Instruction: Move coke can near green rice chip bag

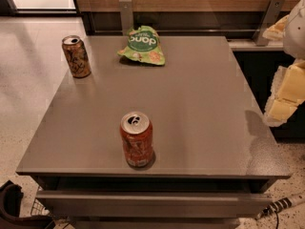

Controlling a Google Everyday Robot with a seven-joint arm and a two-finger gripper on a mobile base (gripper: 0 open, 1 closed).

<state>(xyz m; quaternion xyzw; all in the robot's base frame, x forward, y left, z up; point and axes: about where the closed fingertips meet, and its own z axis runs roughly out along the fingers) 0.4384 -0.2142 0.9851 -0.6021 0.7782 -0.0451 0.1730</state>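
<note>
The coke can (137, 139) stands upright near the front edge of the grey table (200, 104); it is red-orange with a silver top and pull tab. The green rice chip bag (142, 46) lies flat at the table's back, a little left of centre, its logo upside down to me. My gripper (282, 101), white with pale yellow parts, hangs at the right edge of the view, beyond the table's right side and well away from both the can and the bag. It holds nothing that I can see.
A brown-and-gold patterned can (76, 56) stands upright at the table's back left corner. A wood-panelled wall with metal brackets (126, 13) runs behind the table. A dark cabinet (267, 70) stands to the right. A drawer front (152, 202) sits below the table's front edge.
</note>
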